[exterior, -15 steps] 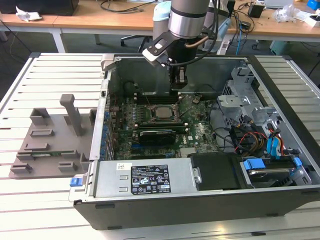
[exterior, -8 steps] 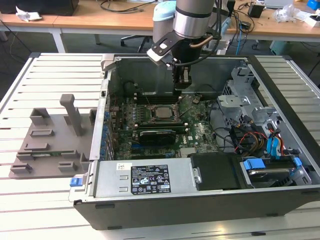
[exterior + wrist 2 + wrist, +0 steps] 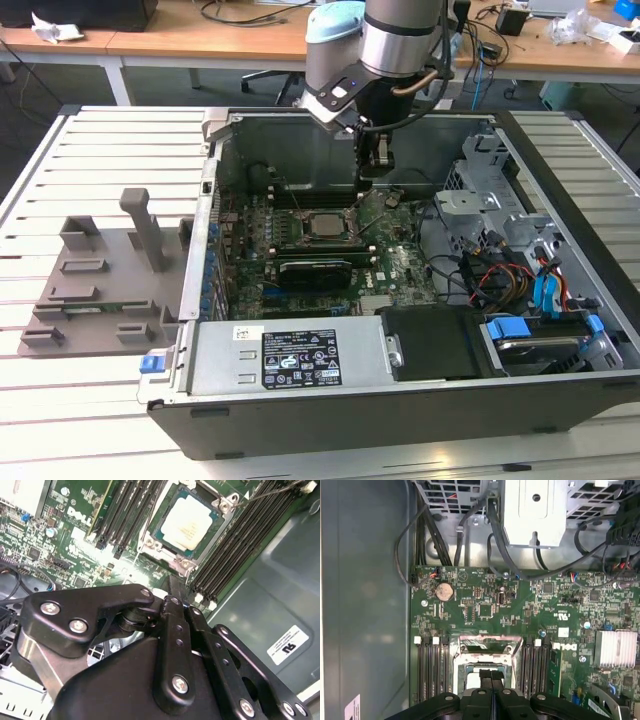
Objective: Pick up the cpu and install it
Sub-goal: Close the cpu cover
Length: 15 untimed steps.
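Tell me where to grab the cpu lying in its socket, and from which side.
Probably by two opposite edges of the cpu, coming straight down from above: it lies flat inside the socket frame, with memory slots close alongside, so a sideways approach looks blocked.

The case is uncovered on top, so the cpu can be reached from straight above. It is flanked on 2 sides by memory slots, black cables are strung beside the board, and the exterior view's right is blocked by a drive cage.
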Tool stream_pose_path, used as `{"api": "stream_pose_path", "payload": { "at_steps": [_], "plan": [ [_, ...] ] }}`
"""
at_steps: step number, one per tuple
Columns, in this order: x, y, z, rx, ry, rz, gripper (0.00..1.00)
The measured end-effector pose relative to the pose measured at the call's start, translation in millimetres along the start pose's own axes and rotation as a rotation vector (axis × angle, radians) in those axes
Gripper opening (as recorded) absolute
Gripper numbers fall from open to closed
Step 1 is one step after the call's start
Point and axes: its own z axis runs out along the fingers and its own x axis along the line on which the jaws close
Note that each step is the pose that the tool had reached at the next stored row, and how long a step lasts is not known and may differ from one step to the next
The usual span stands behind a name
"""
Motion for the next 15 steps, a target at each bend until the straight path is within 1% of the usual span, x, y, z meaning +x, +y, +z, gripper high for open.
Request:
{"api": "stream_pose_path", "payload": {
  "at_steps": [1, 6, 12, 15],
  "plan": [
    [0.0, 0.9, 0.0, 0.0, 0.0, 0.0, 0.11],
    [-0.1, 9.8, -0.4, 0.0, 0.0, 0.0, 0.11],
    [-0.1, 16.3, -0.7, 0.0, -0.0001, 0.0, 0.11],
    [-0.2, 18.6, -0.8, 0.0001, -0.0001, 0.0, 0.11]
  ]
}}
